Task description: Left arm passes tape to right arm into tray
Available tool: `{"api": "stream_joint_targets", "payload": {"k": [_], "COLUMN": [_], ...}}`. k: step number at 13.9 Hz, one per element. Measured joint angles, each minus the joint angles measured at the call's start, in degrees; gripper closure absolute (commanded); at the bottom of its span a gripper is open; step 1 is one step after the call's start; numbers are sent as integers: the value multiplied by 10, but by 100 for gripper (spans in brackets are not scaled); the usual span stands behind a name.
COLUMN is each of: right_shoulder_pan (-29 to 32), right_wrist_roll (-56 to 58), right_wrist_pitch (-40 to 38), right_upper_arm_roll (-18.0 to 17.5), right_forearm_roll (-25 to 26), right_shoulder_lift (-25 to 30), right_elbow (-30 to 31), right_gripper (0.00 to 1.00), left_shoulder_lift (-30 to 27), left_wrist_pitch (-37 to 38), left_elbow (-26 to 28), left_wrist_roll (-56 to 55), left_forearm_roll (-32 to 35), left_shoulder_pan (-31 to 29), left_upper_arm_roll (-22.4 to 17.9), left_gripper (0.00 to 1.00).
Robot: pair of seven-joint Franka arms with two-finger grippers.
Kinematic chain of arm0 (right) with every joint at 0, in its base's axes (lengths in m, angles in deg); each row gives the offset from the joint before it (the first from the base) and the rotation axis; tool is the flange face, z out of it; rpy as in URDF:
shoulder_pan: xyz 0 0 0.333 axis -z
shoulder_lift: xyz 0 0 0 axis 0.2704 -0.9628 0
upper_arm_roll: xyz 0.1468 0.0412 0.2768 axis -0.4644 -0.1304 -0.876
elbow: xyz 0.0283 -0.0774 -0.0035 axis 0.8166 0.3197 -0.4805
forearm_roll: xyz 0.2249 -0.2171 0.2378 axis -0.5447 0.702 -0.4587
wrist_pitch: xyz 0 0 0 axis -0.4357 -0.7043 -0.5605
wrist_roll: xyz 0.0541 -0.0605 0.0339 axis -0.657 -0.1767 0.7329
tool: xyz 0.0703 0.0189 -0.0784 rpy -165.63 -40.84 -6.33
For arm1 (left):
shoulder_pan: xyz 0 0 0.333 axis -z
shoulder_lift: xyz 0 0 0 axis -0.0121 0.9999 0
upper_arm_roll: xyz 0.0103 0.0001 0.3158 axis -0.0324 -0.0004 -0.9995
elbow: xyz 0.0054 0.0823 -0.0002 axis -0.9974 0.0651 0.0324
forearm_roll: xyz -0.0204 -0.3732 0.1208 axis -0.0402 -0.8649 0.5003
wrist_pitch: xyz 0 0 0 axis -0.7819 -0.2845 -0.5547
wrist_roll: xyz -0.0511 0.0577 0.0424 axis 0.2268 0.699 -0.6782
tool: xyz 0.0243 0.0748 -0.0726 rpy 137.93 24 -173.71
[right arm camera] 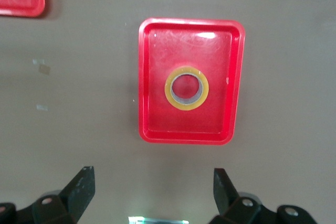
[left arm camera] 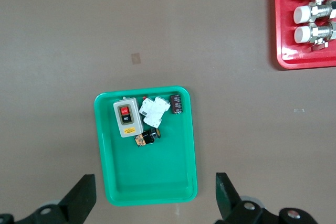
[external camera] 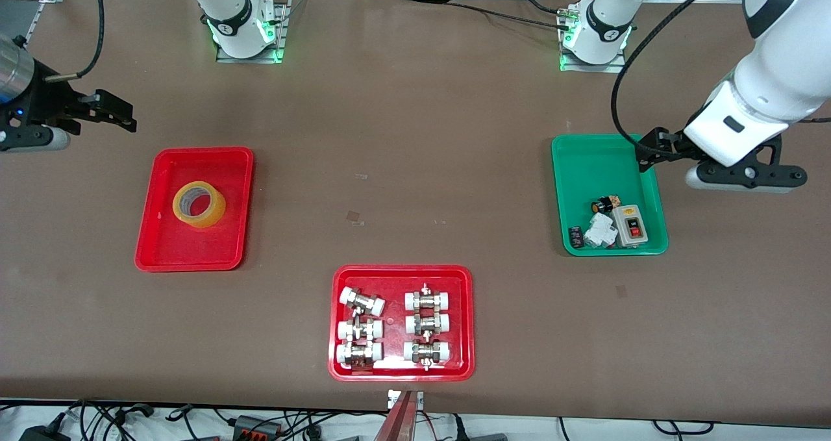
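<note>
The yellow tape point(external camera: 198, 204) lies flat in the plain red tray point(external camera: 162, 252) toward the right arm's end of the table. It also shows in the right wrist view point(right arm camera: 186, 87), inside the tray point(right arm camera: 149, 129). My right gripper point(external camera: 115, 112) is open and empty, up in the air over bare table beside the tray; in its wrist view point(right arm camera: 154, 190) nothing is between the jaws. My left gripper point(external camera: 651, 150) is open and empty over the rim of the green tray point(external camera: 571, 162); its wrist view point(left arm camera: 156, 192) shows the green tray point(left arm camera: 152, 182) below.
The green tray holds a grey switch box point(external camera: 630, 225) and small electrical parts. A wider red tray point(external camera: 464, 317) with several white-capped metal fittings sits near the front edge. The arm bases point(external camera: 243, 28) stand along the table's edge farthest from the front camera.
</note>
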Motion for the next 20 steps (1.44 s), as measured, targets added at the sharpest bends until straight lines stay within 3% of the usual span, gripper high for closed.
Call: {"api": "stream_joint_targets", "payload": {"k": [6,7,10,12,20], "right_shoulder_pan": [-2,-2,-2,-2,-2], "right_wrist_roll": [-59,-60,-60,-60,-58], "right_wrist_pitch": [30,35,40,42,32], "right_upper_arm_roll": [-1,0,1,2,2], "right_forearm_roll": [0,0,0,0,-3], "right_shoulder_lift": [22,27,27,23,22], "right_elbow": [11,17,14,8,5], "right_gripper": [0,0,0,0,0], "left_shoulder_lift": [-1,-2,-11,-28,-46], "left_wrist_pitch": [0,0,30,58,62], "left_elbow": [-14,-14,-13,-5,19], "left_wrist_roll": [4,5,79,116,123], "left_forearm_roll": [-14,-30,-66,-76,-84], "left_shoulder_pan": [-2,10,117,148,137], "left_upper_arm_roll": [-10,-34,-200,-243,-255], "left_gripper": [0,0,0,0,0]}}
